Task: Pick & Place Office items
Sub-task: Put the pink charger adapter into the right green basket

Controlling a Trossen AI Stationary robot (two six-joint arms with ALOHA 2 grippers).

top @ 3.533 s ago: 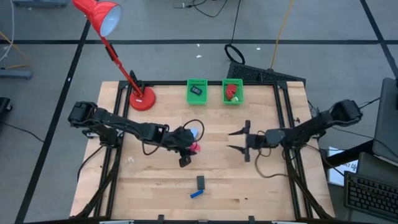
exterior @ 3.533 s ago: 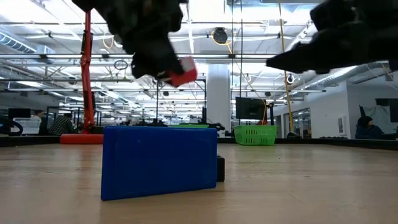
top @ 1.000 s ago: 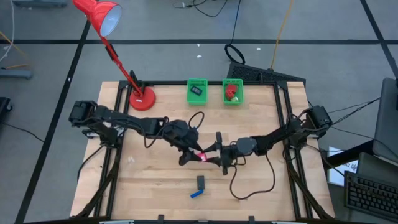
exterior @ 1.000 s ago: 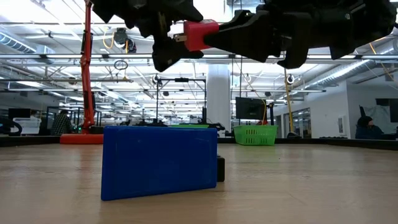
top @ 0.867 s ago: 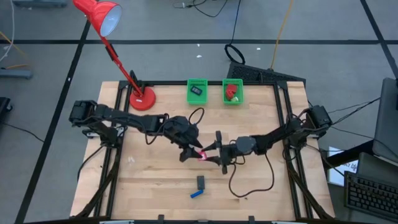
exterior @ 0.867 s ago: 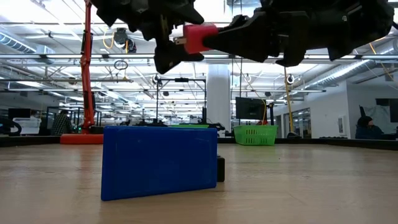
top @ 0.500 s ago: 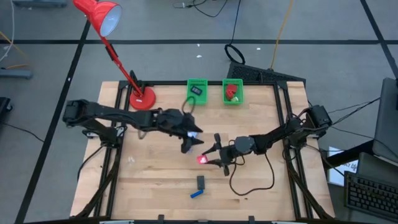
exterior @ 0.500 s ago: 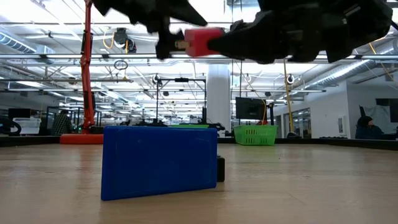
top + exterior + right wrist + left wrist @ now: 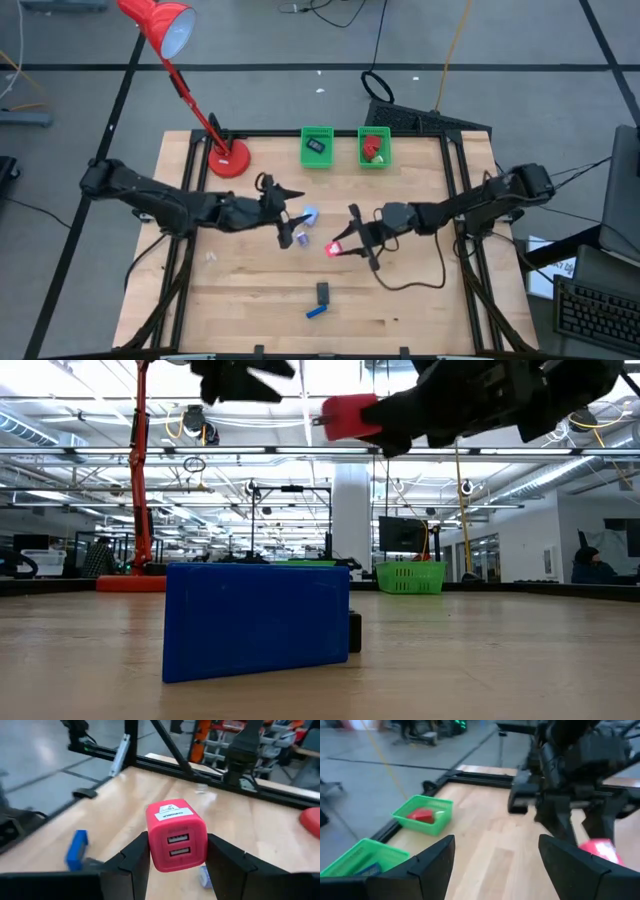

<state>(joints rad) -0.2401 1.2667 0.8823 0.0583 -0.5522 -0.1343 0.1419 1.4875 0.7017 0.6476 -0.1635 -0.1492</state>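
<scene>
A red block (image 9: 176,834) with two sockets on one face is held above the table's middle by my right gripper (image 9: 345,240), which is shut on it. My left gripper (image 9: 290,216) stands open to its left with nothing between its fingers (image 9: 496,842). A pale blue cube (image 9: 308,214) lies on the table just beyond it. A black oblong (image 9: 323,292) and a blue oblong (image 9: 316,311) lie near the front edge. Two green baskets (image 9: 317,146) (image 9: 374,147) stand at the far edge, each with something in it. My right gripper pinches the red block by two opposite sides (image 9: 150,845) between its two fingers. The fingers (image 9: 227,862) come nearly level from the table's right. The block (image 9: 348,417) sticks out past them toward the left gripper and is lifted clear of the table.
A red desk lamp (image 9: 228,158) stands at the far left corner, its head over the floor. A black frame (image 9: 455,180) runs along the table's edges. Bare wood lies at the near left and near right.
My left gripper has come away from the red block, drawn back toward the table's left and risen, rolling as it went. My right gripper has moved slightly up and toward the left and taken the block, rolling too.
</scene>
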